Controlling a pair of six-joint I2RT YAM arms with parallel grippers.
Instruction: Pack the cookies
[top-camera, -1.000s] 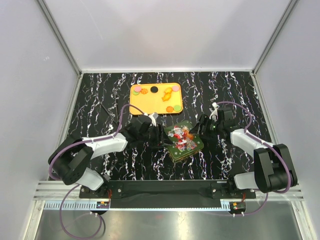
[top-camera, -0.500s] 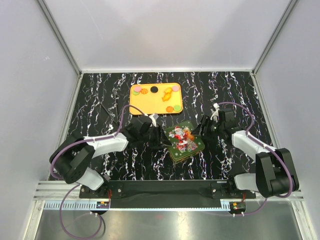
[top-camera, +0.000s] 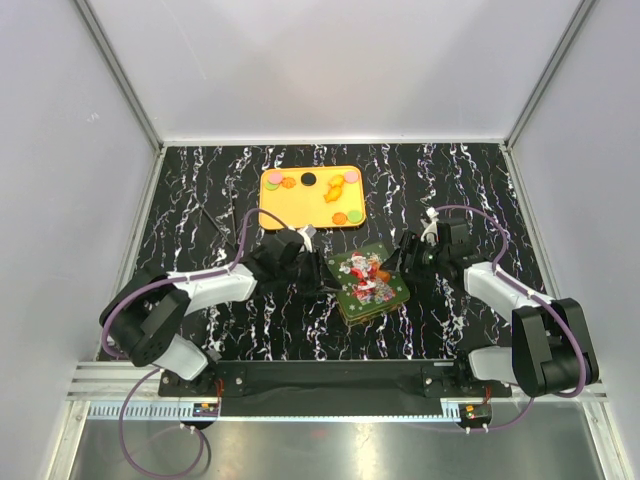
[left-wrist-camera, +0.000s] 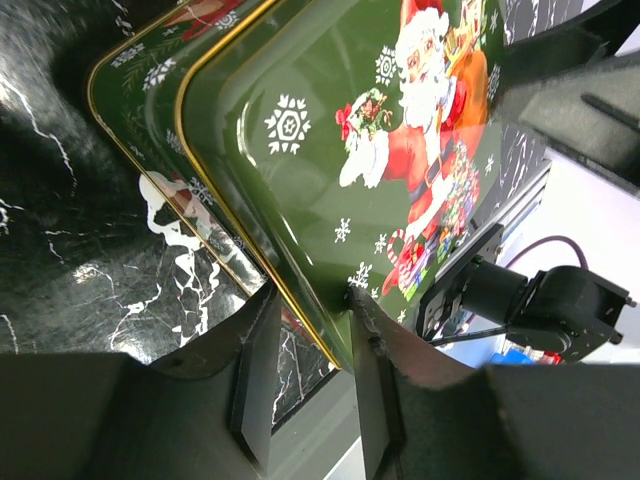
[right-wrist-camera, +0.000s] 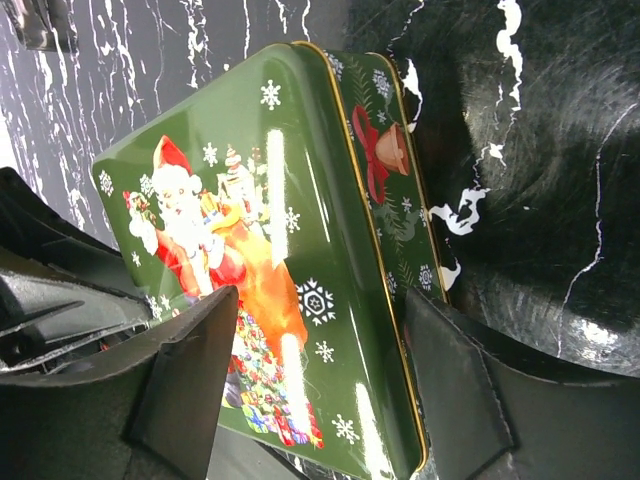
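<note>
The cookies lie as small orange, black and pink discs on an orange tray at the back. In front of it sits a green Santa tin, its lid tilted and offset over the base. My left gripper is at the tin's left side. In the left wrist view its jaws pinch the lid's gold-rimmed edge. My right gripper is at the tin's right side and stands open, straddling the lid's corner without pressing it.
Black marbled table with white walls on three sides. The tray stands close behind the tin. Both arms' cables loop above the table near the tin.
The left jaws have narrowed onto the lid's edge. The right jaws widened a little. The tin has shifted slightly.
</note>
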